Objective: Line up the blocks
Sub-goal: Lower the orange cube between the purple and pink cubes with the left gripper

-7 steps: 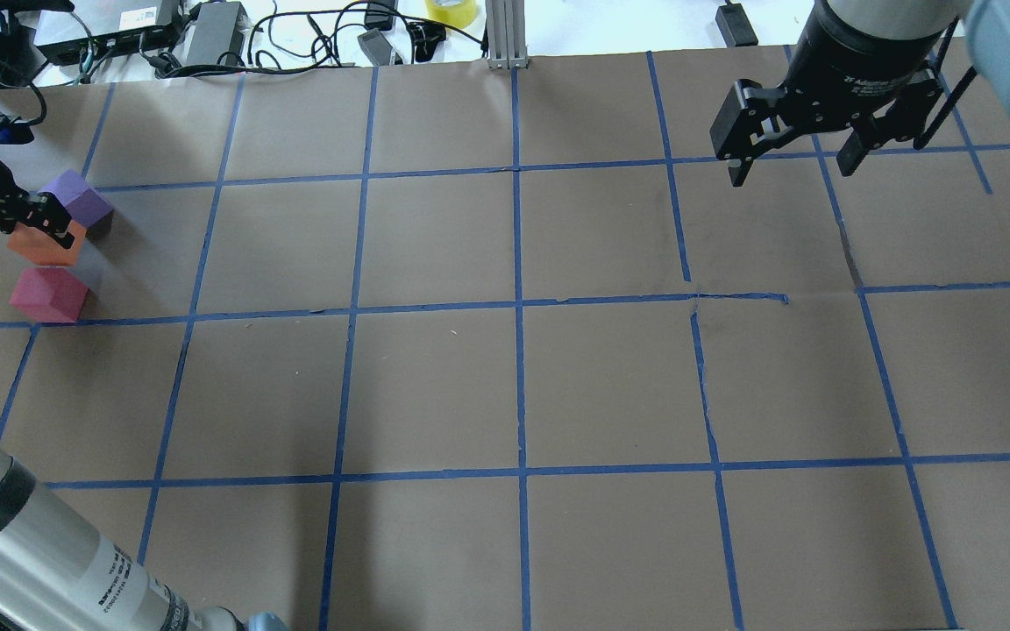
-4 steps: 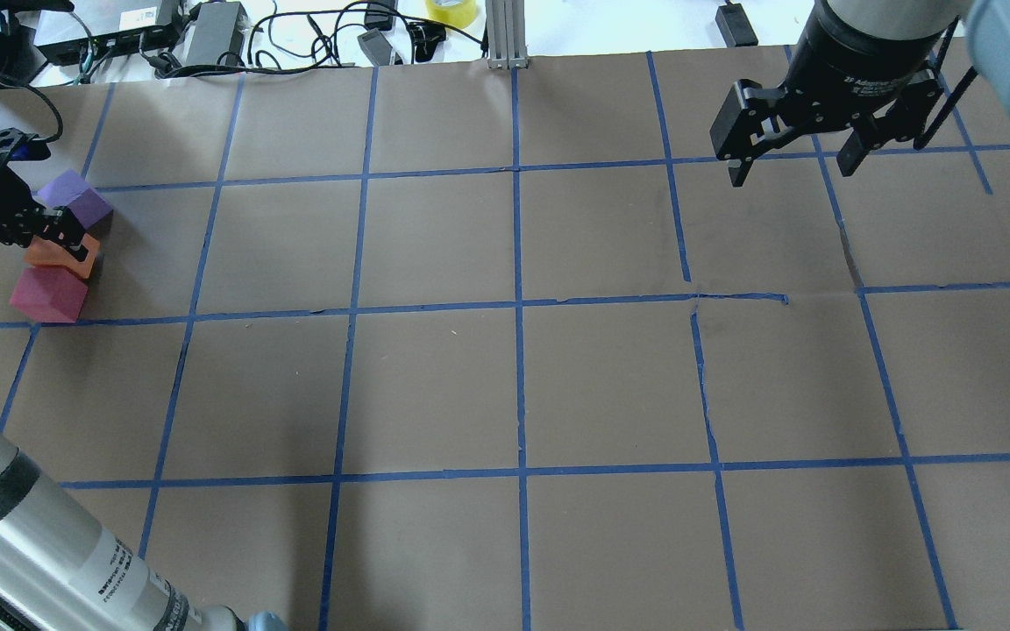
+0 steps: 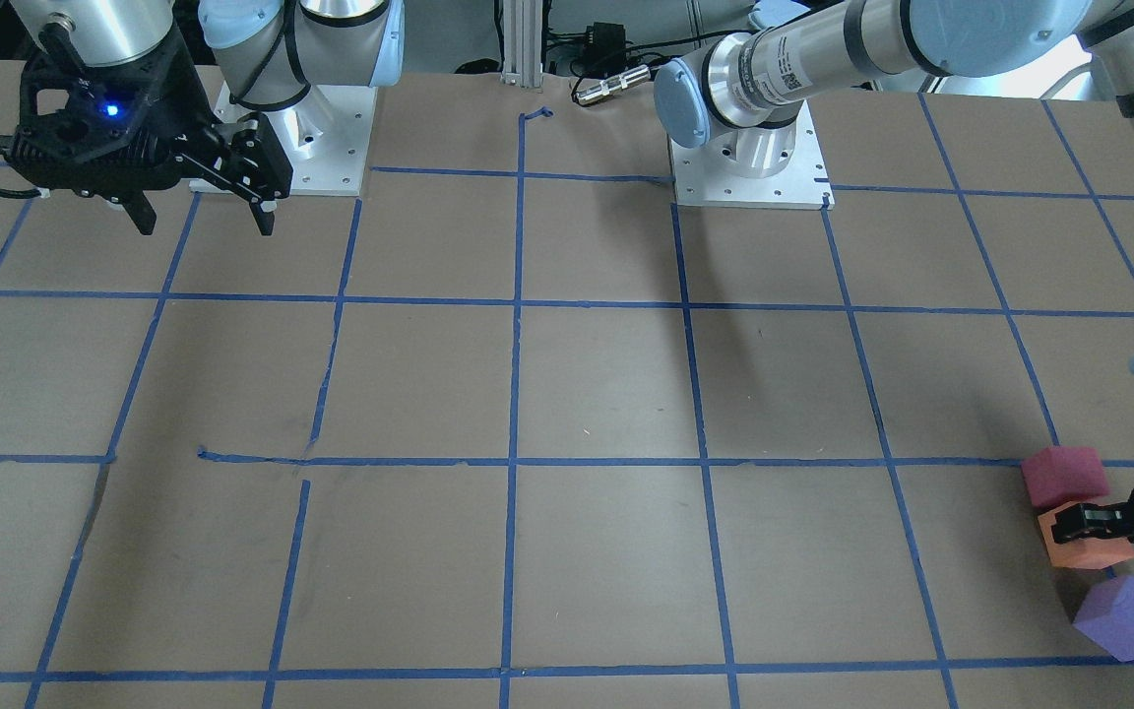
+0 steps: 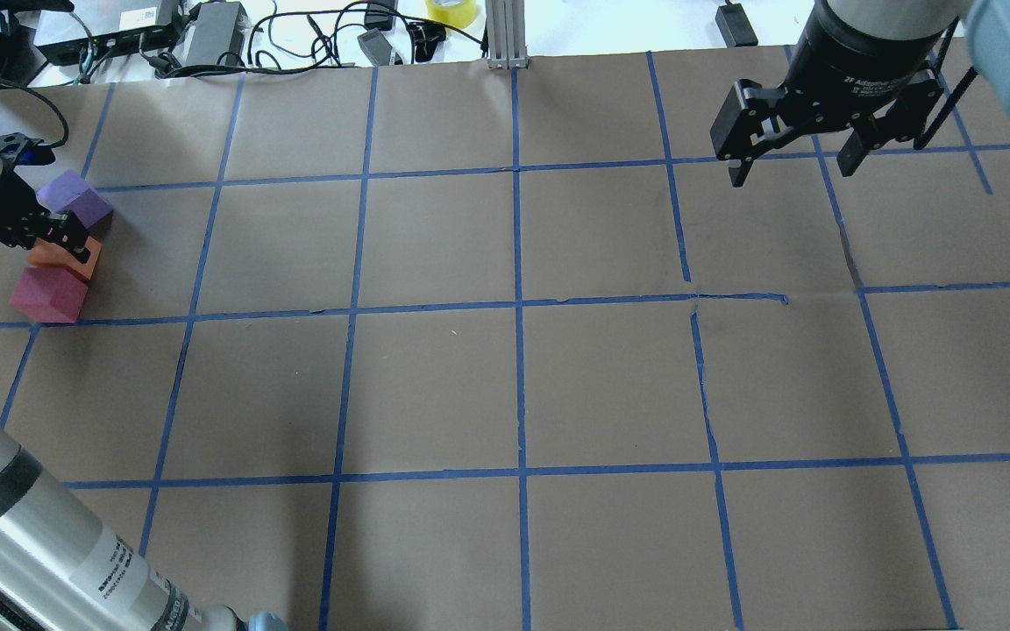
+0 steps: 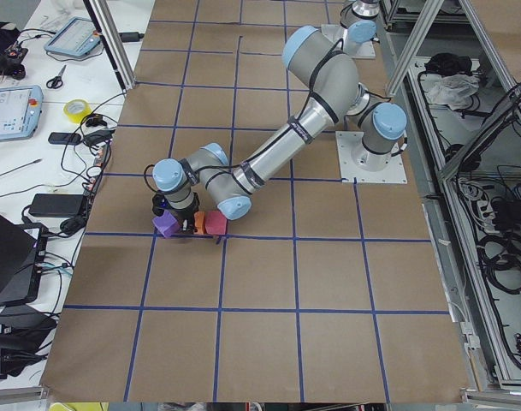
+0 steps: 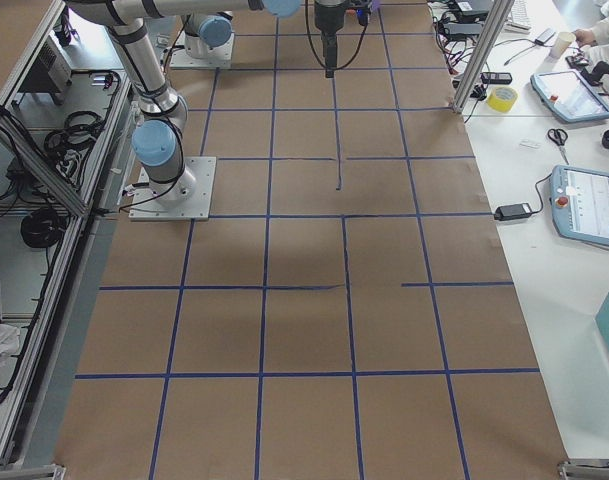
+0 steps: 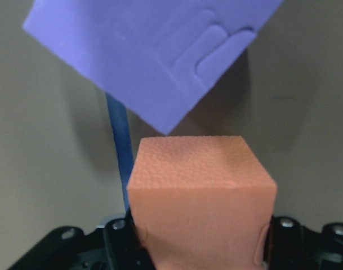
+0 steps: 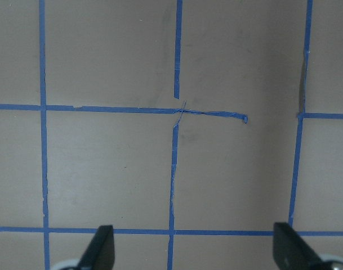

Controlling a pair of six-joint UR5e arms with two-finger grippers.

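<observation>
My left gripper (image 4: 56, 238) is shut on the orange block (image 4: 69, 257) at the table's far left, low over the paper. The orange block lies between the purple block (image 4: 75, 196) and the crimson red block (image 4: 49, 294), close to both. The left wrist view shows the orange block (image 7: 202, 197) squeezed between the fingers, with a corner of the purple block (image 7: 148, 56) just beyond it. In the front-facing view the red (image 3: 1065, 475), orange (image 3: 1079, 547) and purple (image 3: 1126, 617) blocks form a rough row. My right gripper (image 4: 790, 162) is open and empty, high over the right side.
Brown paper with a blue tape grid (image 4: 518, 302) covers the table. Cables, power bricks and a tape roll (image 4: 451, 10) lie beyond the far edge. The aluminium post (image 4: 505, 35) stands at the far middle. The arm bases (image 3: 749, 167) sit on the robot's side.
My left gripper has moved down and slightly right with the orange block, bringing it into the gap between the purple and red blocks. The right arm has not moved.
</observation>
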